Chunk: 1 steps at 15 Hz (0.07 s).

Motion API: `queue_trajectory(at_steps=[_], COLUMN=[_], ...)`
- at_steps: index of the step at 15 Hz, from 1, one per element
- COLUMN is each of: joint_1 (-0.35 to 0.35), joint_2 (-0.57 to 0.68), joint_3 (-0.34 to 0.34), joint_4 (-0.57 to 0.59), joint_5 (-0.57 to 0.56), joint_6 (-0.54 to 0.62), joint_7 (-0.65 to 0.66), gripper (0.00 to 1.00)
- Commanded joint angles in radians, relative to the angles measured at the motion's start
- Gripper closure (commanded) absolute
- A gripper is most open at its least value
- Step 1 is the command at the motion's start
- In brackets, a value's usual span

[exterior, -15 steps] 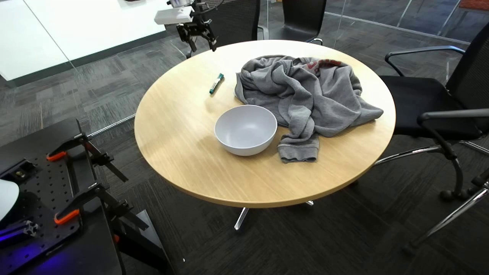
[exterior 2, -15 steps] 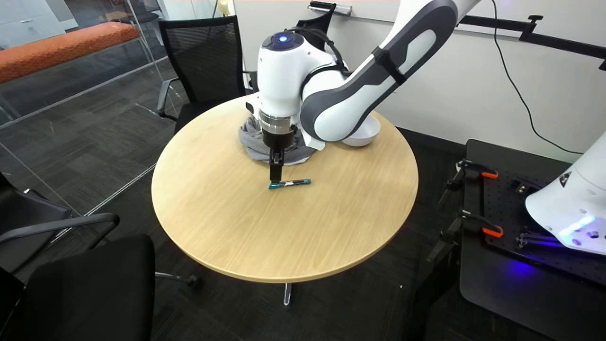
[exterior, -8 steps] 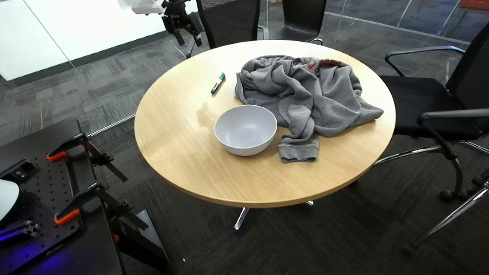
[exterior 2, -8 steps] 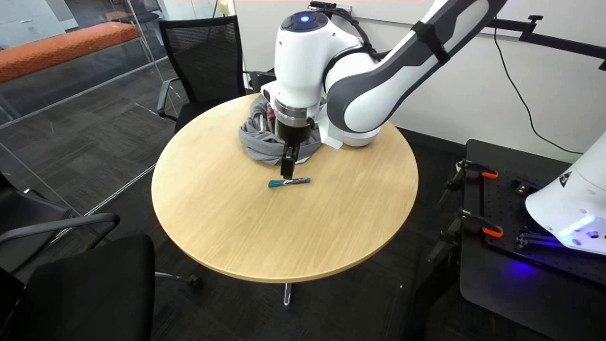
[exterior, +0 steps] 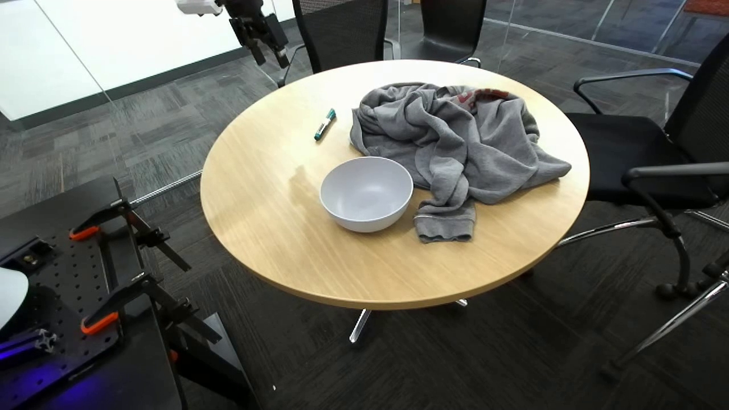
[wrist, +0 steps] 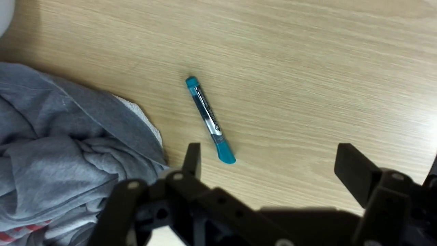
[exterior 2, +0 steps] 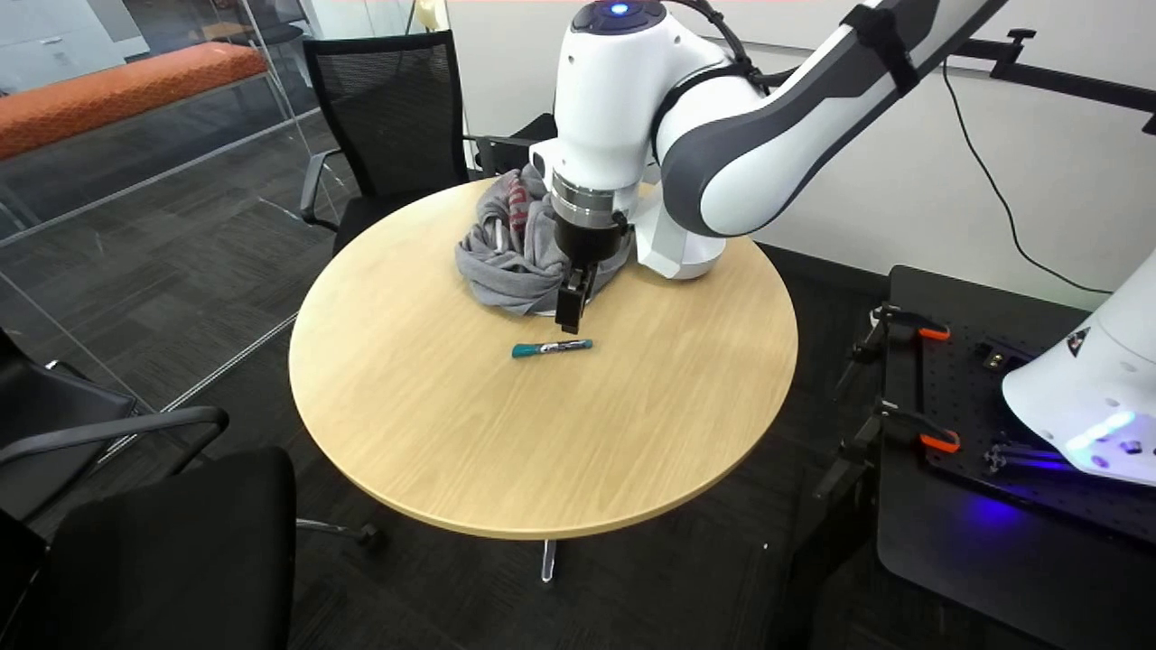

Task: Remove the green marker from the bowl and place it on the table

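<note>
The green marker point(exterior: 325, 124) lies on the round wooden table point(exterior: 267, 228), and it also shows in an exterior view point(exterior 2: 552, 348) and in the wrist view point(wrist: 209, 118). The light grey bowl point(exterior: 367, 224) stands on the table with nothing inside. The bowl is mostly hidden behind the arm in an exterior view point(exterior 2: 704, 257), and only its edge shows in the wrist view point(wrist: 4, 13). My gripper point(wrist: 269, 159) is open and empty above the table. In both exterior views it point(exterior: 271, 60) point(exterior 2: 571, 316) is raised and apart from the marker.
A crumpled grey sweatshirt point(exterior: 444, 136) lies beside the bowl and the marker, and it fills the left of the wrist view point(wrist: 68, 147). Black chairs point(exterior: 632, 154) stand around the table. A black bench with clamps point(exterior 2: 993, 487) carries the robot base.
My gripper has risen and moved away from the marker, left in an exterior view. The marker shifts slightly at first, then lies still. The gripper looks open throughout.
</note>
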State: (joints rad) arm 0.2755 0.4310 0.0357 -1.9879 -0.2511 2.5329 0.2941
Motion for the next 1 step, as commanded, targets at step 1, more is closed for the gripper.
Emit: queue_trajectory(at_steps=[1], joint_1=[0.002], joint_2=[0.002], joint_3=[-0.002], joint_4=[0.002], joint_5=[0.004], joint_6=[-0.002], joint_7=[-0.003], gripper=[0.00])
